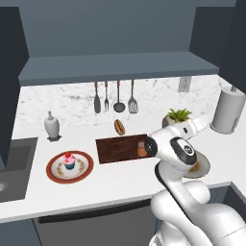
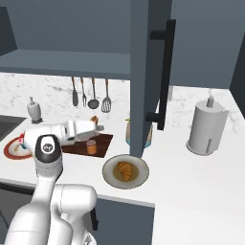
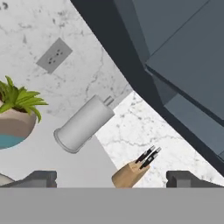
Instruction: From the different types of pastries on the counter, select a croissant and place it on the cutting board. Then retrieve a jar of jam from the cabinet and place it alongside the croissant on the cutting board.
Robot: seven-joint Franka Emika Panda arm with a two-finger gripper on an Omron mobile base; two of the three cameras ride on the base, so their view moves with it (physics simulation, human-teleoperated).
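The golden croissant lies on a grey round plate on the counter, right of the dark cutting board. An orange jar of jam stands upright on the board's right end. My gripper hovers level high in front of the board and the jar, pointing right. In the hand view the gripper is open, its fingertips wide apart with nothing between them. The pink cupcake sits on a red-rimmed plate. The brown bun lies behind the board. The cabinet shelf hangs above.
An open cabinet door with a black handle hangs over the counter's right part. A potted plant, a paper towel roll, a knife block, a white dispenser, hanging utensils and a sink are around.
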